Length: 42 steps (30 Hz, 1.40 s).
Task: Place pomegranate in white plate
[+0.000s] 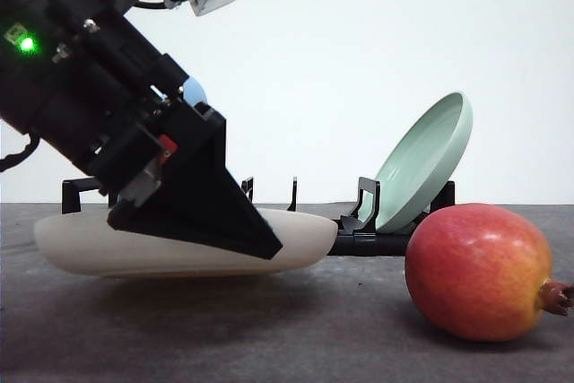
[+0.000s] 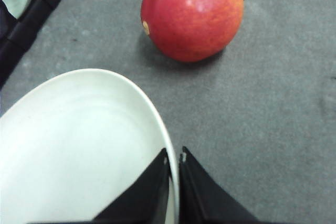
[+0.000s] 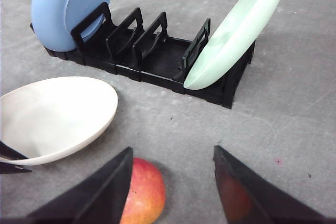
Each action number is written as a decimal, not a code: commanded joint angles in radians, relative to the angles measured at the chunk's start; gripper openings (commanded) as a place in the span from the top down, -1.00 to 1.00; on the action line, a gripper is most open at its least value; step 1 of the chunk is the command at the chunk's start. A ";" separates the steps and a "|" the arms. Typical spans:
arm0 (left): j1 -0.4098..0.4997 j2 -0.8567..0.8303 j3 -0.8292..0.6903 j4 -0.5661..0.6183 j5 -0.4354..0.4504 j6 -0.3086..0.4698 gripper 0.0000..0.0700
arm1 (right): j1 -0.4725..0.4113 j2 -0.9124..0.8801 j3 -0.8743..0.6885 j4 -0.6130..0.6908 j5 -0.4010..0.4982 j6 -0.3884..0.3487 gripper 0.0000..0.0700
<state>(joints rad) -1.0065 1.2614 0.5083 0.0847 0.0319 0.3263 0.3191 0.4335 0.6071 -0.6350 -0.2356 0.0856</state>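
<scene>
The pomegranate [image 1: 480,273] is round and glossy, red going to yellow-orange on one flank, with a dark brown crown nub poking out sideways. It sits on the grey bench [image 1: 296,338], well off the white plate [image 1: 305,235] and near the end of the black rack [image 3: 152,59].

My left tool [image 2: 174,163] is clamped on the rim of the white plate, one black finger on each face of the edge. My right tool [image 3: 173,182] stands apart, its fingers spread above the pomegranate, which shows between them without touching either.

There is open bench between fruit and plate, and more bare bench on the fruit's far side. The rack lies just behind the plate, its upright dividers close to the rim.

The plate is matte cream-white, shallow, with a raised rim. The bench has a dull, faintly mottled texture. In the rack, a pale green plate [image 3: 239,30] leans tilted at one end and a blue plate [image 3: 71,1] stands at the other.
</scene>
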 commanded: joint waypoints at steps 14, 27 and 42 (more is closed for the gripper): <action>-0.016 -0.006 0.030 -0.063 0.020 -0.233 0.11 | 0.004 0.002 0.014 0.013 0.001 0.011 0.11; 0.156 -0.203 0.237 -0.629 0.037 -0.423 0.10 | 0.004 0.003 0.014 0.013 0.001 0.011 0.11; 0.614 -0.483 0.237 -0.780 0.085 -0.440 0.10 | 0.004 0.003 0.014 0.012 -0.002 0.013 0.11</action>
<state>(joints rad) -0.4022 0.7747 0.7311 -0.6992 0.1054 -0.1169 0.3191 0.4335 0.6071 -0.6350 -0.2361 0.0861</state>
